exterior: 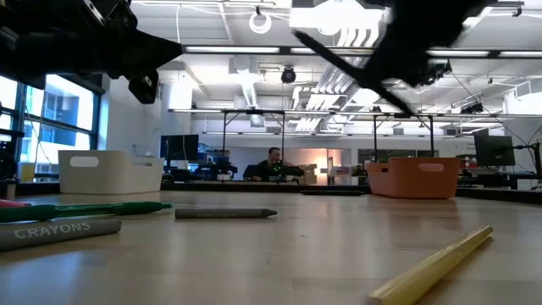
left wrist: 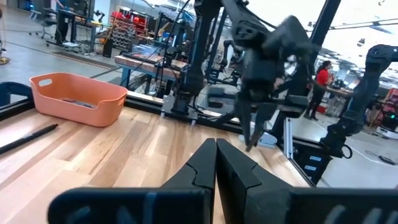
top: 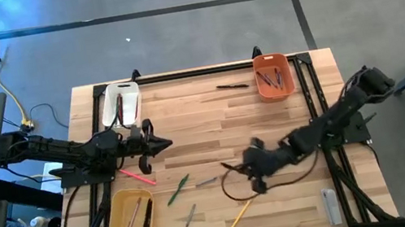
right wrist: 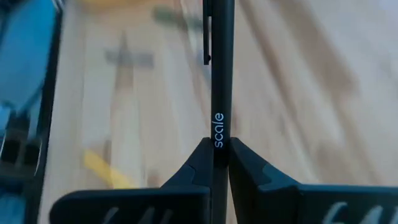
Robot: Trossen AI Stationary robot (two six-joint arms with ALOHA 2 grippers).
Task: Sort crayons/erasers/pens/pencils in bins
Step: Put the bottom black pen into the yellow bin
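Nearest the low camera, a yellow pencil (exterior: 434,264) lies slanted on the table (exterior: 279,254), and at the other side a grey crayon (exterior: 58,232) reads "CRAYONS". Just behind it lies a green pen (exterior: 85,208), then a darker grey crayon (exterior: 225,213) alone mid-table.

From above, the right tool (top: 255,172) hangs over the table's middle, its fingers clamped on a black pen (right wrist: 219,68) printed "scale". The pen points out ahead of the fingers. Around it on the wood lie the yellow pencil, the green pen, the two grey crayons and a pink stick (top: 136,177). A grey flat bar (top: 330,206) rests near the front right corner.

The left tool (top: 160,144) is pressed together and empty, hovering beside the white bin (top: 120,102), with the yellow bin (top: 130,220) nearer the front edge, several sticks inside.

Farther back the orange bin (top: 273,75) holds a few dark sticks, and another black pen (top: 232,86) lies just beside it. Beyond the table a person (exterior: 273,163) sits in the room.
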